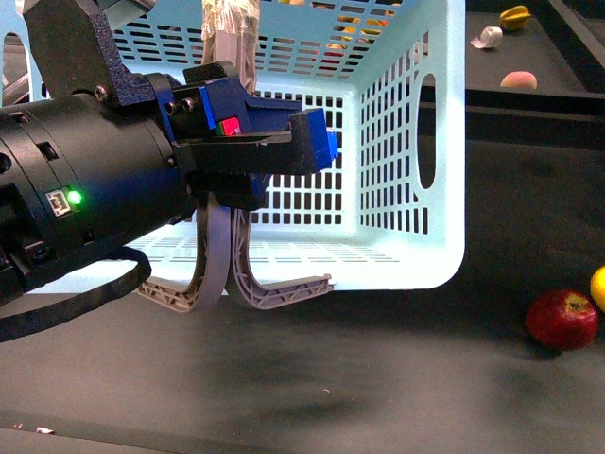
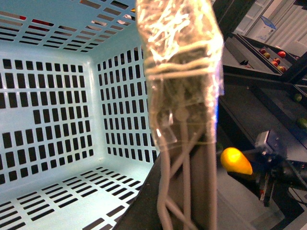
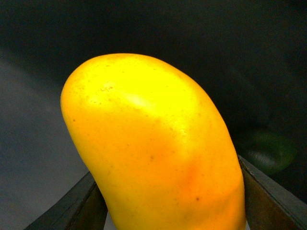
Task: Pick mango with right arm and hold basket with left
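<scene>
Dark table [image 1: 378, 388] — mango [image 3: 153, 139] in right gripper [image 3: 168, 206]

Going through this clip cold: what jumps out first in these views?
A yellow-orange mango fills the right wrist view, wedged between two dark fingers. In the front view the bulky black left arm crowds the left side, its grey-brown gripper fingers in front of a turquoise basket tipped open toward the camera; a red apple lies lower right.
</scene>
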Tool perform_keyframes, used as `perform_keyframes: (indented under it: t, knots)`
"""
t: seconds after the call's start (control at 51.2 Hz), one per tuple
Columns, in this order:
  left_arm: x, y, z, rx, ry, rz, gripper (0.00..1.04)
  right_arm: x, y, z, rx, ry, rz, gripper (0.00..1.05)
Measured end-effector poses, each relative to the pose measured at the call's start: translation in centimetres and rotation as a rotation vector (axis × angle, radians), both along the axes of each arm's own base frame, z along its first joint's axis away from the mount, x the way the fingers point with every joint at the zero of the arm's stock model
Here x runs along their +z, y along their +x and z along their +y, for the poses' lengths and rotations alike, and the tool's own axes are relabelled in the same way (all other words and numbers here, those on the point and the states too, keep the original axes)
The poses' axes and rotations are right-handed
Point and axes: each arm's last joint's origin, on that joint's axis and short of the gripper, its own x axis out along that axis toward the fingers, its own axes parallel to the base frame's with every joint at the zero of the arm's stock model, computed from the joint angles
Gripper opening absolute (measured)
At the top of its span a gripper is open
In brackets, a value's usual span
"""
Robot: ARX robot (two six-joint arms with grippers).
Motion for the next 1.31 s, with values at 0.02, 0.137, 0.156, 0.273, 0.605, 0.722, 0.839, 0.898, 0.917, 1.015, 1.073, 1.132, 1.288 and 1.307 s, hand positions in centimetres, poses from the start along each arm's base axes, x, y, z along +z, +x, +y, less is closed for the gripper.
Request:
perform_keyframes:
  t: [0.02, 0.137, 0.156, 0.273, 0.605, 0.722, 0.839, 0.898, 0.917, 1.015, 1.073, 1.132, 1.288, 1.307]
  knots:
    - [0.0, 0.0, 0.0, 0.0, 0.0, 0.0, 0.06, 0.7, 0.0, 0.3, -0.01, 0.03, -0.013, 0.67]
    - [0.0, 0.0, 0.0, 0.002, 0.0, 0.0, 0.06, 5.3, -0.1, 2.2, -0.015, 0.203, -0.113, 0.67]
    - [0.0, 0.0, 0.0, 0.002, 0.0, 0.0, 0.06, 6.1, -0.1, 2.6, -0.018, 0.227, -0.13, 0.67]
    - [0.0, 0.0, 0.0, 0.001, 0.0, 0.0, 0.05, 9.9, 0.0, 4.6, -0.031, 0.354, -0.205, 0.67]
    - [0.0, 0.0, 0.0, 0.001, 0.0, 0.0, 0.05, 16.0, 0.2, 11.4, -0.023, 0.61, -0.273, 0.67]
    - [0.0, 0.0, 0.0, 0.002, 0.0, 0.0, 0.05, 16.9, 0.5, 14.3, -0.024, 0.685, -0.254, 0.67]
    - [0.0, 0.0, 0.0, 0.0, 0.0, 0.0, 0.05, 17.6, 1.2, 17.9, -0.009, 0.758, -0.224, 0.67]
    - [0.0, 0.0, 0.0, 0.0, -0.001, 0.001, 0.05, 17.8, 1.7, 19.7, -0.004, 0.779, -0.211, 0.67]
    - [0.0, 0.0, 0.0, 0.0, -0.001, 0.0, 0.05, 17.7, 1.8, 20.1, -0.008, 0.782, -0.208, 0.67]
    - [0.0, 0.0, 0.0, 0.001, 0.0, 0.0, 0.05, 17.3, 2.7, 22.0, -0.03, 0.792, -0.184, 0.67]
    - [0.0, 0.0, 0.0, 0.001, 0.0, 0.0, 0.05, 17.0, 3.3, 22.7, -0.049, 0.792, -0.173, 0.67]
    - [0.0, 0.0, 0.0, 0.001, 0.0, 0.0, 0.05, 16.7, 3.7, 23.2, -0.062, 0.785, -0.167, 0.67]
    - [0.0, 0.0, 0.0, 0.001, 0.0, 0.0, 0.05, 15.7, 4.4, 24.2, -0.092, 0.762, -0.153, 0.68]
    - [0.0, 0.0, 0.0, 0.001, 0.0, 0.0, 0.05, 15.7, 4.5, 24.2, -0.096, 0.761, -0.152, 0.72]
